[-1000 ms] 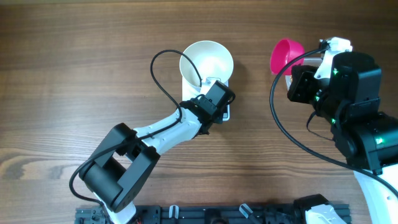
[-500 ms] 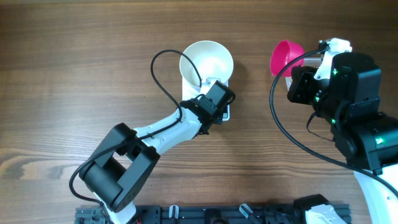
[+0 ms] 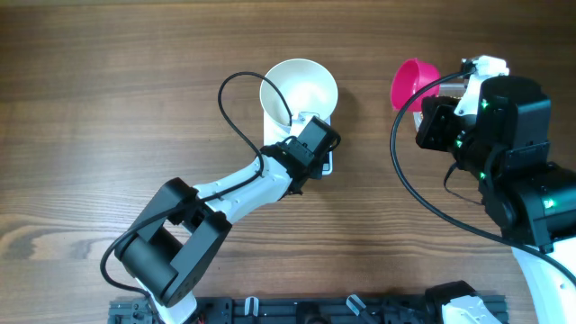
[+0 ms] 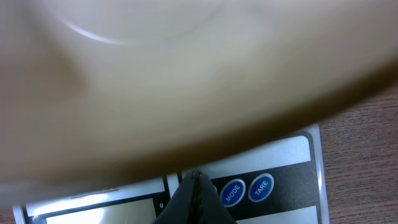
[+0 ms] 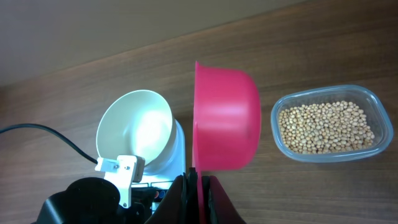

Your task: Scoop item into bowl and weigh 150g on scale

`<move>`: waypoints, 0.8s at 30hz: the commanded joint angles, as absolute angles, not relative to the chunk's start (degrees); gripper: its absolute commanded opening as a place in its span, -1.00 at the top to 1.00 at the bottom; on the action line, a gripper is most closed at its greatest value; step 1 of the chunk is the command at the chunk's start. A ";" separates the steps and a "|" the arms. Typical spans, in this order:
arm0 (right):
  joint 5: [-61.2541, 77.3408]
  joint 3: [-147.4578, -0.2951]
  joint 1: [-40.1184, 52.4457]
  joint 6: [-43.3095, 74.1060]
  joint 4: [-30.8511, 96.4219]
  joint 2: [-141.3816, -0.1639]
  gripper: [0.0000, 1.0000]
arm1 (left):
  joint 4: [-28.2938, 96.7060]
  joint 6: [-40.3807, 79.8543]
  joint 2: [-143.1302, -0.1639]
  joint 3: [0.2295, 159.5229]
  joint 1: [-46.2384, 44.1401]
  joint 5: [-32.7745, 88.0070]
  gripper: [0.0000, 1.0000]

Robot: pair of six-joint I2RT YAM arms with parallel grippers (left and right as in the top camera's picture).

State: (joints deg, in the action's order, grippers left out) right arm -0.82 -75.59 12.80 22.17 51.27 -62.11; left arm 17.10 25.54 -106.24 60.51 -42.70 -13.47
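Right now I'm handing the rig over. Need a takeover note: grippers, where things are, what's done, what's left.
Left gripper: shut, empty, tips over the scale front panel beside the MODE button; contact unclear.
Right gripper: shut on the pink scoop, no beans visible in it.
White bowl: on the scale, empty.
Beans: all in the clear tub.
Done: bowl on scale, scoop in hand.
Left: scoop beans into bowl to target weight.

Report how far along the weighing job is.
Done: the bowl sits on the scale, empty. In hand: the right gripper holds the pink scoop; the shut left gripper points at the scale's front panel. Left: all scooping; the beans lie in the clear tub.
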 commanded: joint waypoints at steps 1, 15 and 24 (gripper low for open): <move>0.14 -76.88 12.51 21.21 51.16 -62.41 0.91 | 17.58 24.80 -108.55 59.96 -43.03 -11.62 0.92; 0.14 -76.88 12.51 21.21 51.20 -62.41 0.91 | 18.72 24.38 -108.55 59.96 -43.03 -10.31 0.92; 0.14 -76.88 12.51 21.21 51.64 -62.41 0.91 | 18.90 24.38 -110.61 59.90 -43.03 -10.35 0.92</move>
